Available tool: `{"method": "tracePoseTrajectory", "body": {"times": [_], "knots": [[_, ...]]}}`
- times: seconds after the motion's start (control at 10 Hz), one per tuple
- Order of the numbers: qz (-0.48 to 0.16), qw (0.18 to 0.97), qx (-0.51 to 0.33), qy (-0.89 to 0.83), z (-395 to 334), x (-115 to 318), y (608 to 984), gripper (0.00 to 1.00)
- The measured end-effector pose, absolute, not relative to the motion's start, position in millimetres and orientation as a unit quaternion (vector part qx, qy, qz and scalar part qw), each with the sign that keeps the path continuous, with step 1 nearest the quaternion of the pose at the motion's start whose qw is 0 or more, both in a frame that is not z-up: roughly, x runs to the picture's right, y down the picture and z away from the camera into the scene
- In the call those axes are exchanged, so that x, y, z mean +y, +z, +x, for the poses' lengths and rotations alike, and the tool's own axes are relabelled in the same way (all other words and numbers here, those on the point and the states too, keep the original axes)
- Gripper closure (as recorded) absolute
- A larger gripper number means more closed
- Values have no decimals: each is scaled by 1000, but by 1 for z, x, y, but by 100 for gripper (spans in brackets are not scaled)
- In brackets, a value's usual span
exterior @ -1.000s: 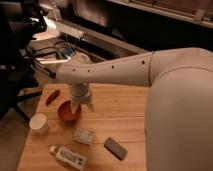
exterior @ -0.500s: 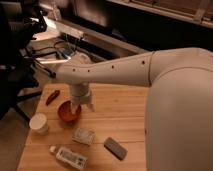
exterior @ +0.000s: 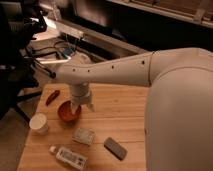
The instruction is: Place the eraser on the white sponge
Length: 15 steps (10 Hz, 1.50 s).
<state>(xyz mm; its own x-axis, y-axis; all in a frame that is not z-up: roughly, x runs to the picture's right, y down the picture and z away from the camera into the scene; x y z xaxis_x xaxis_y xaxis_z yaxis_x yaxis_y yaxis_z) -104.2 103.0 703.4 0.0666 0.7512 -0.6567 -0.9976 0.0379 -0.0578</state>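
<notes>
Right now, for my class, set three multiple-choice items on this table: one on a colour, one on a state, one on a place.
1. The eraser is: A red; B dark grey; C yellow.
2. The eraser: A lies on the table, apart from the white sponge; B rests on the sponge; C is held in the gripper.
3. The gripper hangs: A over the eraser; B over the sponge; C above the orange bowl.
Answers: 1 B, the flat block looks dark grey. 2 A, bare wood shows between them. 3 C, it sits at the bowl's right rim.

One hand above one bowl, one eraser, one sponge, one cup, one bottle
</notes>
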Motion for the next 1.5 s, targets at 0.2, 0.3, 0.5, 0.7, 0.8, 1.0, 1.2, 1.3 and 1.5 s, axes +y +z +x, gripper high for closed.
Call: {"method": "tracePoseTrajectory", "body": {"times": [0.2,0.3,0.5,0.7,0.8,1.0,1.2,1.3,1.5], "knots": [[-263,681,234,642,-104,103,703,35],[-263,681,234,642,-104,103,703,35],[-263,681,234,642,-104,103,703,35],[-263,681,234,642,-104,103,703,35],[-263,681,234,642,-104,103,703,35],[-263,681,234,642,-104,103,703,35],[-263,681,234,642,-104,103,703,35],[-263,682,234,642,-104,103,703,35],[-267,695,217,631,-109,101,703,35]]}}
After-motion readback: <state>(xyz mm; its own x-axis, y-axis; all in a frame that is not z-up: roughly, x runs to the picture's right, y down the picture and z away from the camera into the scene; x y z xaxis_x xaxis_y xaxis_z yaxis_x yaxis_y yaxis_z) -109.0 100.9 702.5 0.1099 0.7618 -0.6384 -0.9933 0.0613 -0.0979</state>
